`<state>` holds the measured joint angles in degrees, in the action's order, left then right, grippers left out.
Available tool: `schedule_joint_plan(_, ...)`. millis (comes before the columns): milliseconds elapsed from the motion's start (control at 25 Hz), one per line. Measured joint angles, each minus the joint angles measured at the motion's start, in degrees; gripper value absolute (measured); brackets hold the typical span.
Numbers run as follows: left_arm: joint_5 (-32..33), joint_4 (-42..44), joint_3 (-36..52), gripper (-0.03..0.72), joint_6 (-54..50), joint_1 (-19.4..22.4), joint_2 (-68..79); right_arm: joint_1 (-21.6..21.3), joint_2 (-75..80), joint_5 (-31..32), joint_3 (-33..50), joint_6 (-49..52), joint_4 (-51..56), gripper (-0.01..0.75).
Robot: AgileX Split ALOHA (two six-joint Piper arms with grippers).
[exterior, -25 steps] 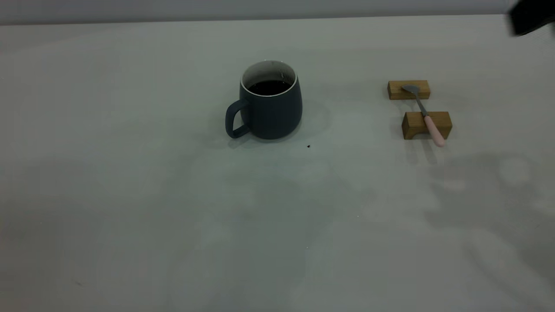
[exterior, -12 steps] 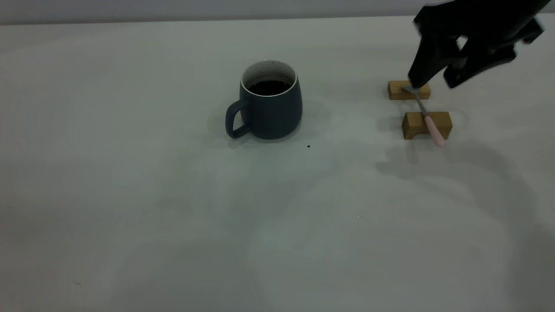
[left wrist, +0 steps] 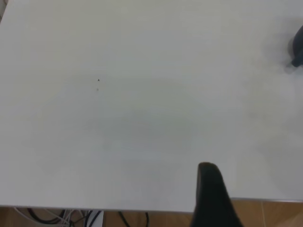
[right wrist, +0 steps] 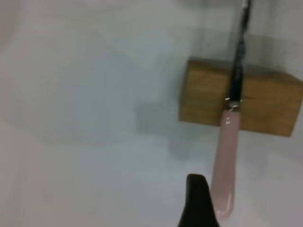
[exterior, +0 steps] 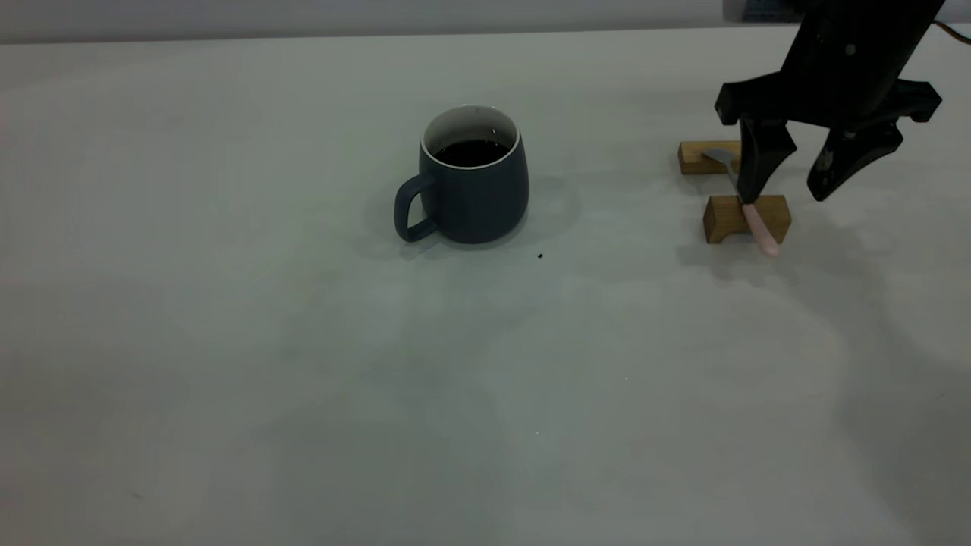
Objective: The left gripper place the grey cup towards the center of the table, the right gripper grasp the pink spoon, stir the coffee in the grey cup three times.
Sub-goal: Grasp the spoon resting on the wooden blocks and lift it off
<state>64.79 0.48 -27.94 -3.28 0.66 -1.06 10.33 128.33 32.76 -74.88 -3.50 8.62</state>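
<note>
We see the counter (exterior: 227,379) from outside, looking down at a slant across it. The right wrist camera sits close above the pink spoon (right wrist: 226,156) on its wooden block (right wrist: 203,99), which both views share. The left wrist camera looks down on bare counter near its edge.

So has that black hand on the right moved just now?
Yes. The right hand has swung in from the table's far corner and dropped, open, over the pink spoon on the wooden blocks.
</note>
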Motion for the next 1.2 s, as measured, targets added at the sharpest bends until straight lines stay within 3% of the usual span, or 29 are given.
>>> schedule_joint_plan(560, 0.00, 0.00, 0.00, 0.528, 0.00, 0.00, 0.00, 0.00, 5.66, 1.78, -2.37, 0.79, 2.58, 0.593)
schedule_joint_plan(840, 0.00, 0.00, 0.00, 0.528, 0.00, 0.00, 0.00, 0.00, 8.78, -0.36, -2.48, -0.77, 3.32, 0.572)
schedule_joint_plan(960, 0.00, 0.00, 0.00, 0.528, 0.00, 0.00, 0.00, 0.00, 8.71, -0.58, -2.53, -1.00, 3.32, 0.478)
schedule_joint_plan(1160, 0.00, 0.00, 0.00, 0.528, 0.00, 0.00, 0.00, 0.00, 8.71, 0.15, -2.54, -1.09, 3.31, 0.128)
schedule_joint_plan(1200, 0.00, 0.00, 0.00, 0.528, 0.00, 0.00, 0.00, 0.00, 8.59, 0.27, -2.59, -1.09, 3.24, 0.123)
